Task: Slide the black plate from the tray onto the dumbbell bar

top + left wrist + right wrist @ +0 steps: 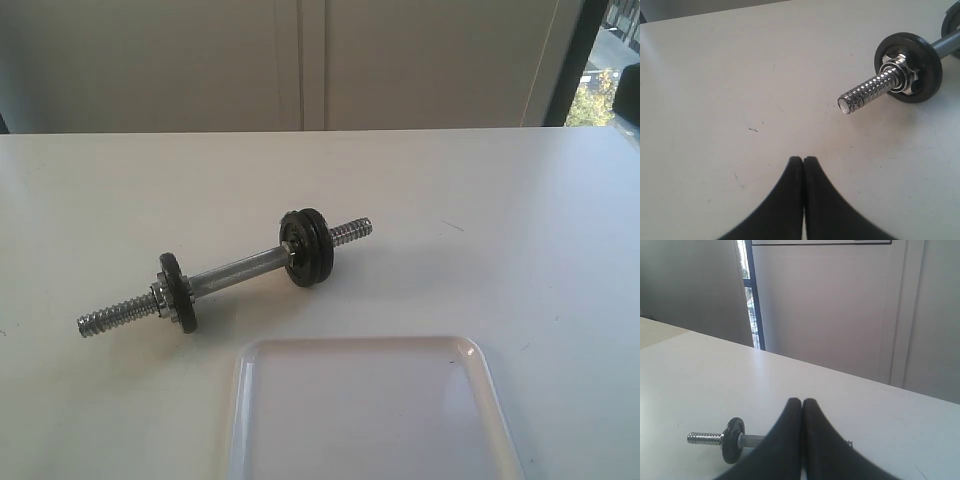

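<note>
The dumbbell bar (235, 272) lies slanted on the white table, beyond the tray (370, 410). No disc lies in the tray. One black disc (176, 290) with a chrome nut sits near the bar's left threaded end. Two black discs are pressed together near the right end, and the outer one looks like the black plate (314, 243). My left gripper (803, 159) is shut and empty, hovering over bare table short of the bar's threaded tip (865, 92). My right gripper (802, 401) is shut and empty, and behind it I see the bar's disc (733, 440). Neither gripper's fingers show in the exterior view.
The white table (500, 220) runs back to a pale wall. A window strip (600, 70) is at the far right. The tray reaches the near edge of the exterior view.
</note>
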Motion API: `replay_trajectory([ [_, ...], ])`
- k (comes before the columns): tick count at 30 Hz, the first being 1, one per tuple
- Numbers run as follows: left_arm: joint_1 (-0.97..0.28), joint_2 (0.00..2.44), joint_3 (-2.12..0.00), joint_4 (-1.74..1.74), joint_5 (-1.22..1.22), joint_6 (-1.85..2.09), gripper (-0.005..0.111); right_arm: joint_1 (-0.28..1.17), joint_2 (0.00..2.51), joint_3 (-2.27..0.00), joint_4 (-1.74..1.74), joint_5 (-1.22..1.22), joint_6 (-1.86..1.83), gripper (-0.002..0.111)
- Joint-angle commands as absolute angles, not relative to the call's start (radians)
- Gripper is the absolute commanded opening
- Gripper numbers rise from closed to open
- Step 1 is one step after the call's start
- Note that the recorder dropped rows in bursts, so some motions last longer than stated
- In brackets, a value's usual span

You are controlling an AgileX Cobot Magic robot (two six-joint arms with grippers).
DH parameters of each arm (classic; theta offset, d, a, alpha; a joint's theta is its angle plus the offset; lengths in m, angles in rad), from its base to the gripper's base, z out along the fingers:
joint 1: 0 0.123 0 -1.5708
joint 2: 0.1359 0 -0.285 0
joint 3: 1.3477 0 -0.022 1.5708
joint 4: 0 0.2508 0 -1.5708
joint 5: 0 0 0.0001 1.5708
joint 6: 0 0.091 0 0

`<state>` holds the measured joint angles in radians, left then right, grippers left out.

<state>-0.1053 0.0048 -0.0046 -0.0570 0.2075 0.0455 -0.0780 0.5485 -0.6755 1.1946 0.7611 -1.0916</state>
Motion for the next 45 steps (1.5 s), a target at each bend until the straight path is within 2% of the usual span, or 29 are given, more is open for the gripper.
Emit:
replay_trajectory([
  [1, -0.112, 0.000, 0.000, -0.055, 0.208, 0.040, 0.000, -0.079, 0.545, -0.673, 1.196, 0.757, -1.090, 0.000],
  [8, -0.102, 0.000, 0.000, -0.055, 0.204, 0.043, 0.000, -0.052, 0.545, -0.673, 1.196, 0.757, -1.090, 0.000],
  [26, -0.102, 0.000, 0.000, -0.055, 0.204, 0.044, 0.000, 0.282, 0.545, -0.673, 1.196, 0.754, -1.097, 0.000],
  [45, -0.106, 0.000, 0.000, -0.055, 0.204, 0.045, 0.000, 0.341, 0.454, -0.673, 1.196, 0.756, -1.095, 0.000],
])
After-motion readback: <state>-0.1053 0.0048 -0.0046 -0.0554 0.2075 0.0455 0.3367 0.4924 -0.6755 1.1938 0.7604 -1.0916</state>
